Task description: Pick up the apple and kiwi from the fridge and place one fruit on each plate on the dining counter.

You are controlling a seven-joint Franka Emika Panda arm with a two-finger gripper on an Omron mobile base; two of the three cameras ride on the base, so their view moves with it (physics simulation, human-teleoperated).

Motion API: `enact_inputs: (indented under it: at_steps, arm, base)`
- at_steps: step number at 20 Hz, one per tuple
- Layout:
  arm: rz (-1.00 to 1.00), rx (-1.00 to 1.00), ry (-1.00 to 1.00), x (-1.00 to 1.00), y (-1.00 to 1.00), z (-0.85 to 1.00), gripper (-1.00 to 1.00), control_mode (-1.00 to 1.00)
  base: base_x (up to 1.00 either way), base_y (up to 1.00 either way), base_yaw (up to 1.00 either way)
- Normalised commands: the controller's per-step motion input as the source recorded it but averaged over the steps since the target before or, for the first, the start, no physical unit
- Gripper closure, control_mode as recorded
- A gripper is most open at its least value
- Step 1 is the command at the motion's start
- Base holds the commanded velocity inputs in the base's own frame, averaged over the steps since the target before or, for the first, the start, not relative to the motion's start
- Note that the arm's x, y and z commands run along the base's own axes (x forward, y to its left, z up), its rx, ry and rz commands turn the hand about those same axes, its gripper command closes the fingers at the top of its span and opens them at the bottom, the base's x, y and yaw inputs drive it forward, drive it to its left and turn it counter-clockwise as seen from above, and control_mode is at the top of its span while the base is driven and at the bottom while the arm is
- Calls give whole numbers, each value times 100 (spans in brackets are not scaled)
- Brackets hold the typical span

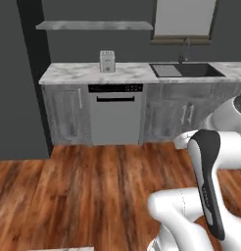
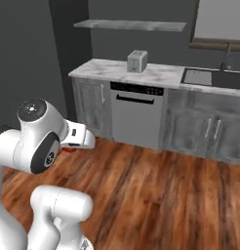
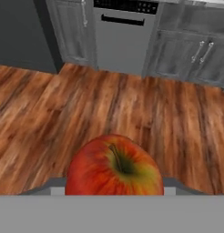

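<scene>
The apple [image 3: 114,164] is shown in the hand view, stem side toward the camera, sitting low in the picture directly at the claw [image 3: 114,191]; red skin grades to yellow-green around the stem. It is carried above a wooden floor [image 3: 132,113], facing a dishwasher [image 3: 125,32] flanked by grey cabinets [image 3: 191,54]. In the left base view, a marble worktop [image 1: 78,73] with a toaster [image 1: 107,61] and a sink [image 1: 188,70] is seen across the floor; no plate is in sight, and only a sliver of marble counter shows at the bottom edge.

Risks are judged as follows. The fruit is round and glossy, so it may be rolled or squeezed out from between the narrow pads if the arm is swung sharply or the base is driven with jolts; a fall onto the floor would send it rolling away. The destination plate is not in view, so a long carry is likely required, and the hold must be trusted for its whole length. A release made too high over a shallow plate could let the apple roll off the rim.

The fingertips themselves are visible on either side of the fruit. The claw is judged to be closed on the apple, its jaws held partly apart by the fruit's width, since the apple hangs over bare floor with nothing else to support it. In the right base view, a sliver of red is visible beneath the white wrist [image 2: 78,136].
</scene>
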Motion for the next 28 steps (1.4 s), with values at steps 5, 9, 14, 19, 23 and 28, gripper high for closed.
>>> enact_inputs:
  at_steps: [5,9,14,19,23,28]
  arm:
    - [0,0,0,0,0,0,100,100]
    - [0,0,0,0,0,0,100,100]
    - [0,0,0,0,0,0,100,100]
    - [0,0,0,0,0,0,100,100]
    - [0,0,0,0,0,0,100,100]
    - [0,0,0,0,0,0,100,100]
  base:
    - [74,1,49]
    - [55,9,54]
    - [31,11,59]
    - [41,16,57]
    - [70,2,48]
    - [74,-11,45]
